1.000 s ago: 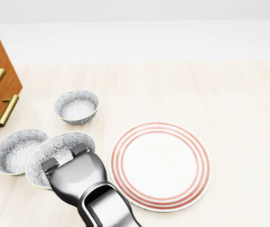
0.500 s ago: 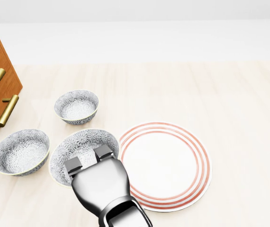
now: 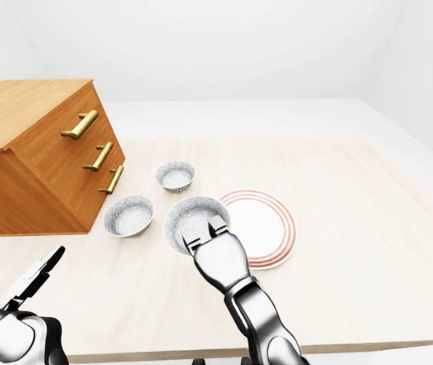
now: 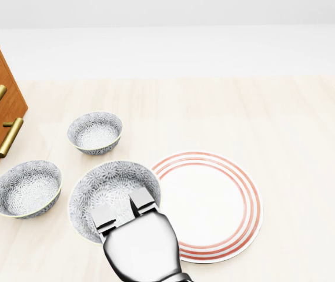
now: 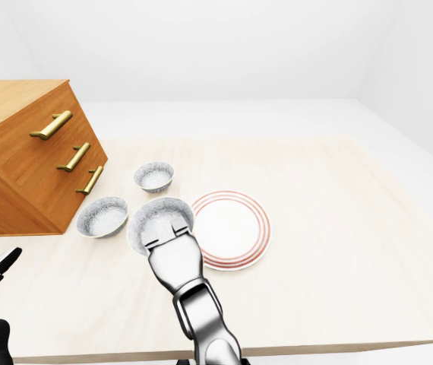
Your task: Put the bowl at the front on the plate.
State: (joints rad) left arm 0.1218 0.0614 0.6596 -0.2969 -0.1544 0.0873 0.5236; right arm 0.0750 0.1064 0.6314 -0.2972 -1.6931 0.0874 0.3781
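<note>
Just above our right hand (image 4: 124, 212) in the head view we count three patterned bowls, one plate and one wooden drawer chest. The held bowl (image 4: 113, 189) sits directly past the fingertips; two fingers (image 4: 143, 202) hook over its near rim and reach into it, so the hand is clamped on that rim, though the thumb beneath is hidden and we cannot see how it presses. This bowl's right edge overlaps the left rim of the plate (image 4: 214, 205), which lies to the right of the hand; whether the bowl rests on the plate or hangs just over it we cannot tell.

To the left of the hand stands a second bowl (image 4: 26, 188), apart from the held one, and up and left of the fingertips stands the third bowl (image 4: 95, 133), also apart. All three bowls are empty inside, and the plate's white centre is bare. The chest (image 3: 42, 156), further left, shows three brass handles on its slanted face; in the head view only its edge shows, cut off by the frame.

Our left hand (image 3: 34, 277) appears low at the left of the left-eye view, well apart from everything on the table (image 4: 285, 129), its fingers stretched out straight and holding nothing. The arm behind it is cut off by the frame.
</note>
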